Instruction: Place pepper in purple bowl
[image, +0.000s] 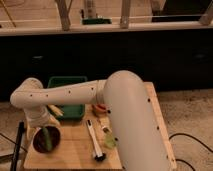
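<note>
The purple bowl (37, 145) sits on the wooden table at the front left. A slim green pepper (46, 138) lies inside it, reaching from near the bowl's front rim up toward its far rim. My gripper (42, 126) hangs just above the far edge of the bowl, at the end of the white arm that reaches in from the right. Its jaws stand open and the pepper's upper end is just below them. The arm's bulky white forearm hides much of the table's right half.
A green tray (67, 94) stands behind the bowl, with a pale yellow stick (55, 111) by its front left corner. Mid-table lie an orange item (100, 107), a long white and black tool (94, 141) and a yellow-green item (110, 141). A black pole (20, 145) stands left.
</note>
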